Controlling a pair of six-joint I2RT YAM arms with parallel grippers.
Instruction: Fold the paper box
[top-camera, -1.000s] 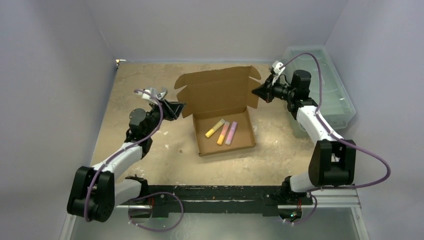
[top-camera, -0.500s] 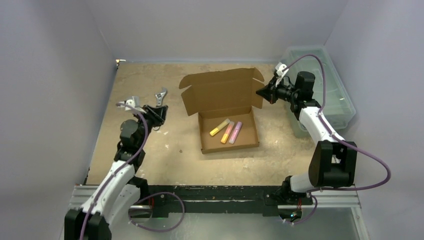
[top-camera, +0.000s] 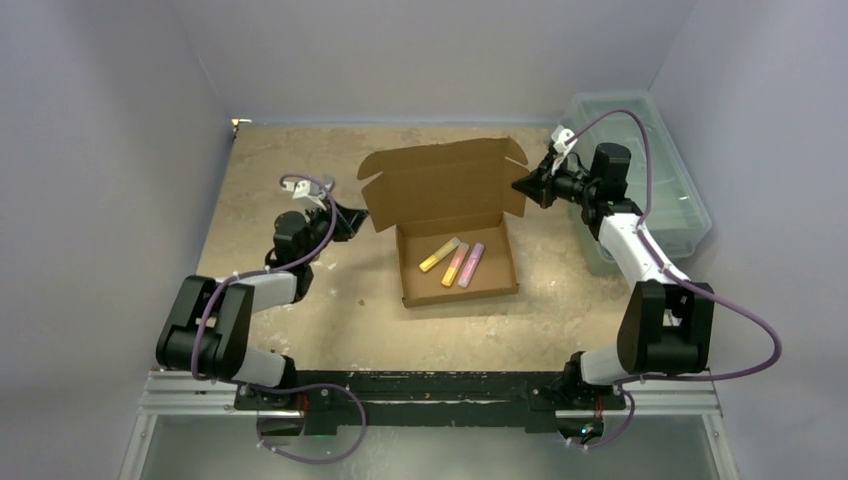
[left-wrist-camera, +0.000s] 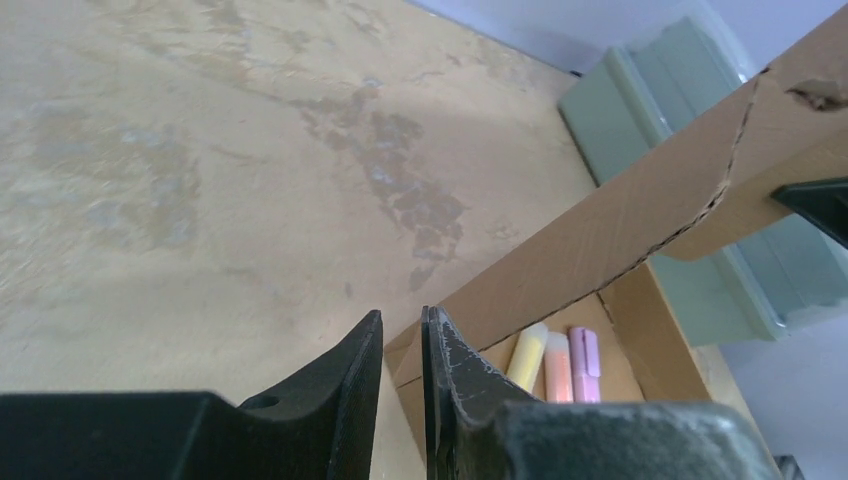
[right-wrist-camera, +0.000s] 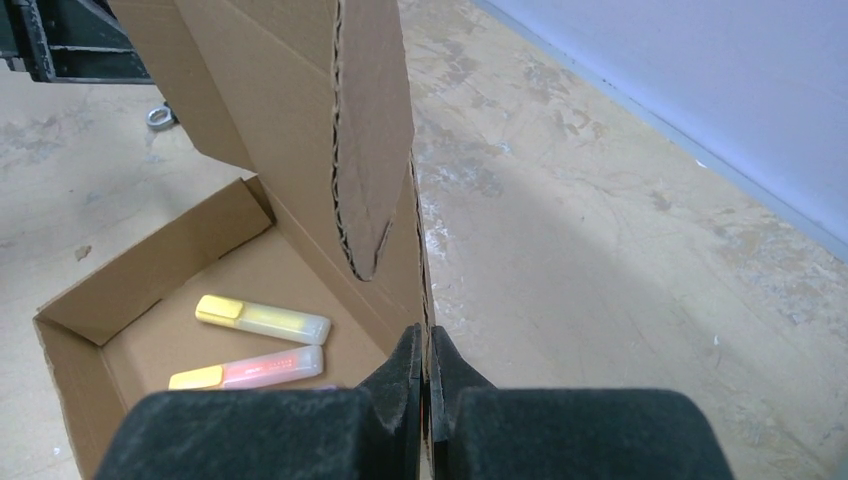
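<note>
Brown cardboard: the paper box (top-camera: 455, 215) sits near the middle of the table (top-camera: 290, 150). Its shallow tray is on the surface, and its lid (top-camera: 440, 185) stands up along the far edge.

Right claw (top-camera: 520, 185): positioned at the lid's right edge. In the right wrist view its fingers are pressed together on the cardboard edge, which runs down between the tips (right-wrist-camera: 420, 340). No gap is visible. Finding: clamped on the paper box.

Left claw (top-camera: 350, 218): positioned just beside the lid's left edge, low over the table. In the left wrist view its fingers stand slightly apart, with only a narrow slit between the tips (left-wrist-camera: 402, 325). Nothing can be made out inside the slit. The near corner of the box shows just behind the right-hand finger (left-wrist-camera: 450, 360). Whether that finger touches the cardboard cannot be told.

Contents: three markers lie side by side in the tray, a yellow one (top-camera: 438, 255), an orange one (top-camera: 455, 265) and a pink one (top-camera: 470, 265).

A pale-green plastic bin (top-camera: 690, 200) stands at the right edge of the table, apart from the box.
</note>
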